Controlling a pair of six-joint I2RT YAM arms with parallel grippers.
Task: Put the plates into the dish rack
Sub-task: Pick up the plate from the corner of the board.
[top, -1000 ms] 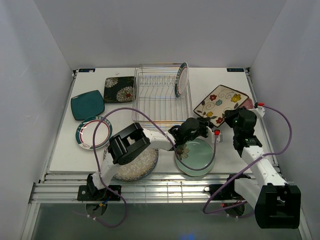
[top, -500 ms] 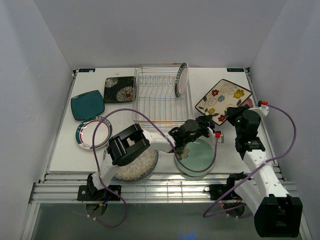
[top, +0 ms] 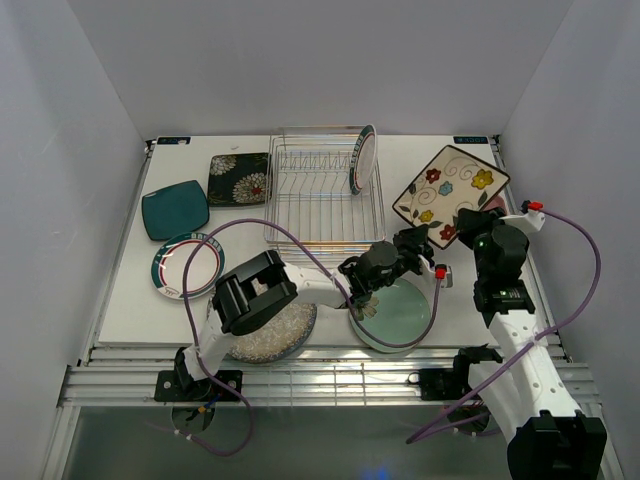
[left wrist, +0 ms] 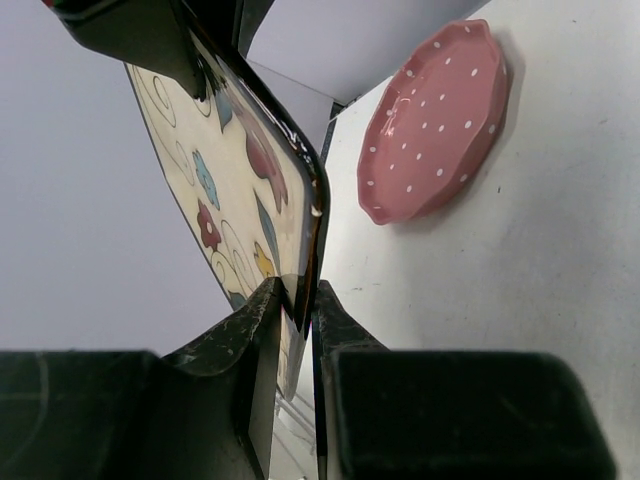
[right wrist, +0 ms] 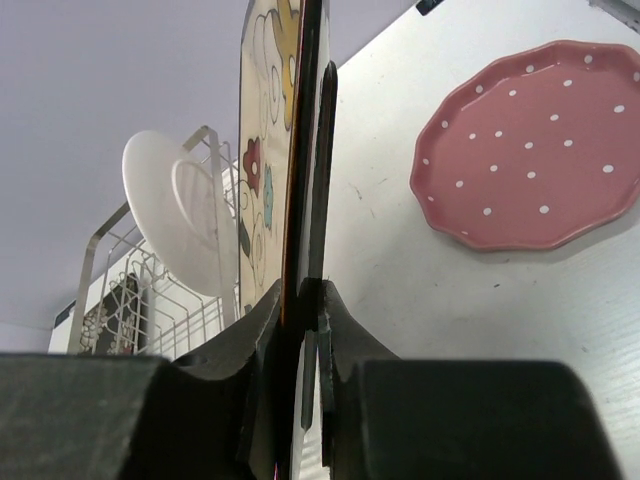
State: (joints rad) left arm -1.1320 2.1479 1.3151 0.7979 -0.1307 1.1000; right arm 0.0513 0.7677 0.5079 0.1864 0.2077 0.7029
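Cream floral square plate point(top: 452, 190): raised and tilted on edge over the table's right side, right of the dish rack point(top: 320, 200). Right gripper point(right wrist: 300, 300): fingers pinching the plate's rim. Left gripper point(left wrist: 297, 305): fingers pinching the same plate. Pink dotted plate point(right wrist: 530, 145): flat near the table's right edge.

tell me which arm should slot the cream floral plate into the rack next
Probably left. Both grippers clamp the cream floral plate, but the left gripper holds the edge nearer the dish rack, while the right gripper sits on its far side.
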